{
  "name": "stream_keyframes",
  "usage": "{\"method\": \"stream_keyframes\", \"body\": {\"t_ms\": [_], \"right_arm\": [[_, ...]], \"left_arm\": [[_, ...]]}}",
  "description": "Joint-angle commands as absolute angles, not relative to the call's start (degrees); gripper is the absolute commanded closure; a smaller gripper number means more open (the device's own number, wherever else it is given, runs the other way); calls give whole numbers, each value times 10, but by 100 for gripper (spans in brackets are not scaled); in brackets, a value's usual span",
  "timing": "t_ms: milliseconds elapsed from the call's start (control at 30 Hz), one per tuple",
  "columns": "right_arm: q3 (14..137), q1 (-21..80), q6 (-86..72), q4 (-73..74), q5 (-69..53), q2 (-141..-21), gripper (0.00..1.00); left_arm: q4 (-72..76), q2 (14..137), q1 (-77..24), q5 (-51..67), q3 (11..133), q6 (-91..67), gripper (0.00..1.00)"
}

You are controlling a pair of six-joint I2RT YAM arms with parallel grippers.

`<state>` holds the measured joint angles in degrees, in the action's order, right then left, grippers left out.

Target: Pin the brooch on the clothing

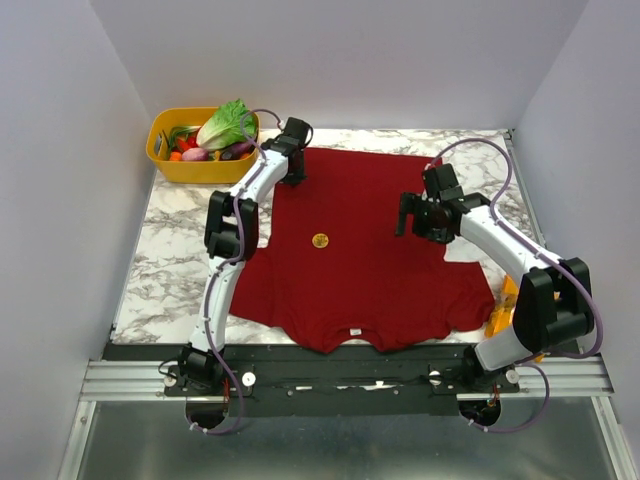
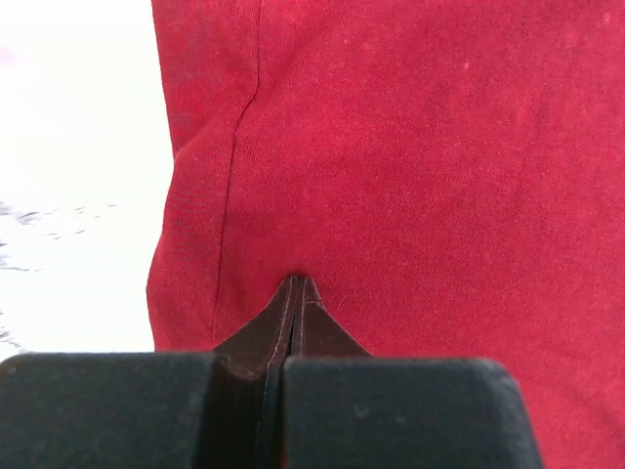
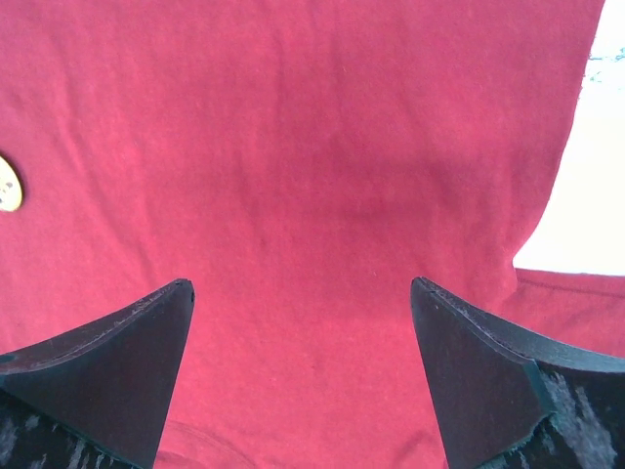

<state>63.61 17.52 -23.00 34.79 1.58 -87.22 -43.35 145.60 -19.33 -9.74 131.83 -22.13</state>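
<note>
The clothing (image 1: 370, 270) is a dark red T-shirt spread flat on the marble table, its white neck label toward the near edge. The brooch (image 1: 320, 240), a tiny golden disc, lies on the shirt left of its middle, and shows at the left edge of the right wrist view (image 3: 8, 184). My left gripper (image 1: 293, 176) is shut, its tips touching the shirt fabric (image 2: 439, 147) near the far left hem; its closed fingers (image 2: 298, 293) hold nothing visible. My right gripper (image 1: 410, 216) hangs open above the shirt's right part (image 3: 293, 117), to the right of the brooch, with nothing between its fingers (image 3: 146, 332).
A yellow basket (image 1: 165, 150) of vegetables stands at the far left corner. An orange-yellow snack bag (image 1: 503, 310) lies by the right arm's base, beside the shirt. Bare marble tabletop (image 1: 170, 250) shows to the left. White walls enclose the table.
</note>
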Motion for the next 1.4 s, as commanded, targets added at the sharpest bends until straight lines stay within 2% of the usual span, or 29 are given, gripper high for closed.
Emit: {"method": "stream_keyframes", "body": {"t_ms": [0,267,433,533,567,633,667,733,767,800,867,1000,1067,1233,1367], "right_arm": [[640,187,-225,350,11,-871,0],[642,209,-228,349,17,-882,0],[660,234,-233,354,35,-889,0],[674,260,-241,359,60,-901,0],[677,267,-244,360,64,-903,0],[682,289,-243,351,63,-908,0],[681,296,-243,344,63,-909,0],[677,316,-242,317,58,-911,0],[676,322,-238,305,55,-912,0],[676,330,-236,281,49,-916,1],[679,336,-234,259,20,-930,6],[705,337,-231,194,-65,-979,26],[717,337,-234,174,-98,-1009,29],[765,338,-236,126,-155,-1063,31],[800,338,-238,115,-199,-1112,46]], "left_arm": [[-456,1450,-169,-141,1277,-239,100],[-440,1455,-166,-121,1277,-228,100],[-320,1353,-173,-62,1193,-207,100],[-241,1259,-178,-28,1094,-204,85],[-228,1239,-178,-20,1049,-205,73],[-204,1183,-179,-3,1006,-212,58],[-183,1165,-178,-1,963,-214,41],[-158,1119,-178,23,915,-221,30],[-134,1106,-178,32,871,-229,21],[-122,1084,-178,42,851,-232,19],[-103,1069,-177,81,804,-238,18],[-49,1034,-171,135,713,-280,18],[23,1022,-164,176,646,-306,19],[128,1005,-149,258,563,-367,21],[148,991,-149,268,539,-371,22]]}}
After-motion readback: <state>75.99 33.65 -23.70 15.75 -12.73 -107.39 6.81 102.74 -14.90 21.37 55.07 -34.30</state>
